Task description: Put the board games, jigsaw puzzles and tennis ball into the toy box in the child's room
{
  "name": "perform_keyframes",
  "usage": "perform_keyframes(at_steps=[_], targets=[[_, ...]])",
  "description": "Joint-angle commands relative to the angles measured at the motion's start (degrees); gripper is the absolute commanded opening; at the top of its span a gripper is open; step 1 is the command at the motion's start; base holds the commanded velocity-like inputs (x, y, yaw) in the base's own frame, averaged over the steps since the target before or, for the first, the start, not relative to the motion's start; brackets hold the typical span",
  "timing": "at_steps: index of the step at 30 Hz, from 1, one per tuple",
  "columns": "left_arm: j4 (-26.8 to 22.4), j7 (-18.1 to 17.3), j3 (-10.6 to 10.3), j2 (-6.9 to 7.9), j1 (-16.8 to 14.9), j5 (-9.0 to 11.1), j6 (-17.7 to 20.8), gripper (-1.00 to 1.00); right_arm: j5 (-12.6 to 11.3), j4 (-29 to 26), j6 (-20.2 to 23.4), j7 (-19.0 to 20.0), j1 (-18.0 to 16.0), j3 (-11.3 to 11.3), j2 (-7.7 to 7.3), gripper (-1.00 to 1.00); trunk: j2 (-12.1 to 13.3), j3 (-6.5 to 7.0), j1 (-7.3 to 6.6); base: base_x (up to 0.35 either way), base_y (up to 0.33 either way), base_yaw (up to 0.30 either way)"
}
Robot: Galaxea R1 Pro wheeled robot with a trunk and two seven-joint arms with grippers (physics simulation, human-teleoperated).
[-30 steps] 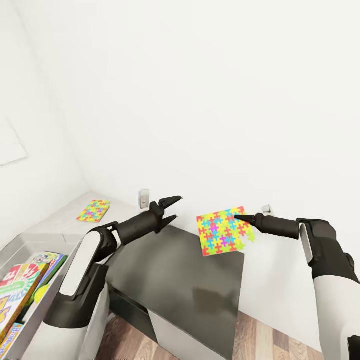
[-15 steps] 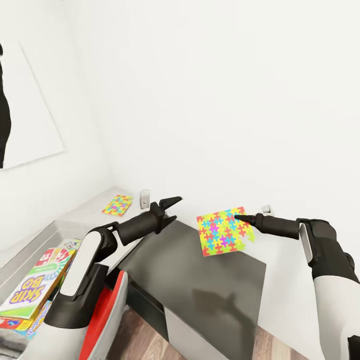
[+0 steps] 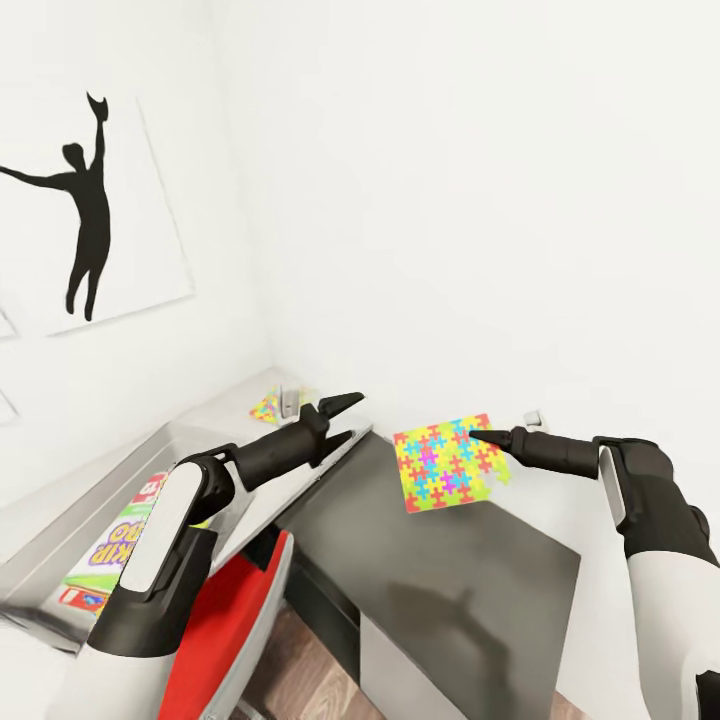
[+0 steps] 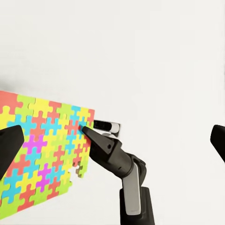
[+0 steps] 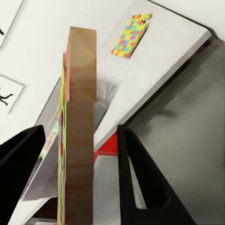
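Note:
My right gripper (image 3: 478, 437) is shut on the edge of a jigsaw puzzle (image 3: 445, 462), a bright slab held upright in the air over the table's dark grey wing (image 3: 440, 570). The left wrist view faces this puzzle (image 4: 37, 150) with the right gripper (image 4: 86, 133) pinching it. In the right wrist view the puzzle (image 5: 79, 140) stands edge-on between the black fingers (image 5: 140, 178). A second jigsaw puzzle (image 3: 267, 406) (image 5: 131, 35) lies flat on the light grey table top. My left gripper (image 3: 342, 417) hangs open and empty. The toy box (image 3: 80, 510) holds a yellow-green board game (image 3: 125, 540).
A red chair (image 3: 240, 610) stands under the table beside my left arm. White walls close off the corner; a black silhouette picture (image 3: 85, 215) hangs on the left wall. My left wrist camera shows by the second puzzle. Wood floor shows below.
The camera has swung, so the table, toy box and wall shifted right and the silhouette picture came into view. Both arms keep their pose; the right gripper still holds the puzzle.

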Motion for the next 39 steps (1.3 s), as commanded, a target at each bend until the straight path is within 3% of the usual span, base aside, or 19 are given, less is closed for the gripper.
perform_keyframes(at_steps=[1,39], targets=[[0.0,0.5,0.0,-0.04,-0.1,0.6,0.1,1.0,0.4,0.0,0.4,0.5,-0.1,-0.1,0.02,-1.0,-0.1,-0.09,0.04,0.0,0.0,0.28],[0.0,0.6,-0.2,-0.04,0.0,0.3,0.1,1.0,0.3,-0.1,0.4,0.5,-0.1,-0.1,-0.11,-1.0,-0.1,1.11,0.04,0.0,0.0,0.28]])
